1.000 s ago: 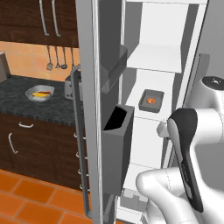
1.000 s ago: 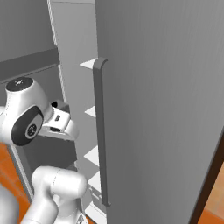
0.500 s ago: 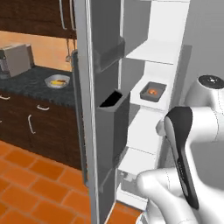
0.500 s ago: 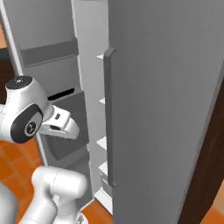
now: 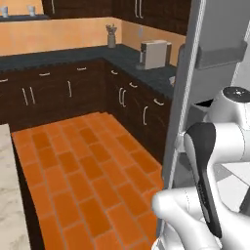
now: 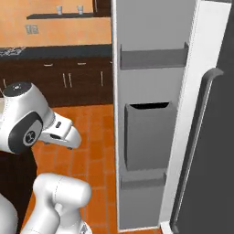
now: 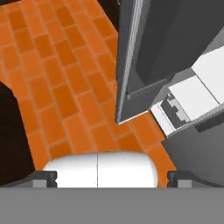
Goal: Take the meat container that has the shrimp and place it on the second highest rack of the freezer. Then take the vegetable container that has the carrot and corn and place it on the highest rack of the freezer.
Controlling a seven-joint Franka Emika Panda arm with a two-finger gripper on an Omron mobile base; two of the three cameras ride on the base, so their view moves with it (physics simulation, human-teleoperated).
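Note:
The freezer's open door (image 6: 151, 45) faces me in the right base view, its inner side carrying grey bins. In the left base view the freezer door (image 5: 188, 97) stands edge-on beside my arm. My gripper (image 6: 68, 139) hangs left of that door, above the orange floor. In the hand view the gripper (image 7: 112, 177) is open, its fingertips (image 7: 43, 177) wide apart with nothing between them, looking down at the door's foot (image 7: 131, 100) and the white freezer interior (image 7: 205, 78). The meat container and the shrimp are out of view; a sliver of the vegetable container shows past the door's edge, and the lower racks are partly in view.
Dark wood cabinets (image 5: 73, 93) under a black counter run along the back wall. A pale appliance (image 5: 155, 53) stands on that counter near the freezer. A marble counter edge (image 5: 10, 195) is at lower left. A closed grey door with a long handle (image 6: 201, 137) stands right.
Both base views have swung left with the base, so most of the freezer shelves and the grey tray on them slid out of the picture. The gripper stays open.

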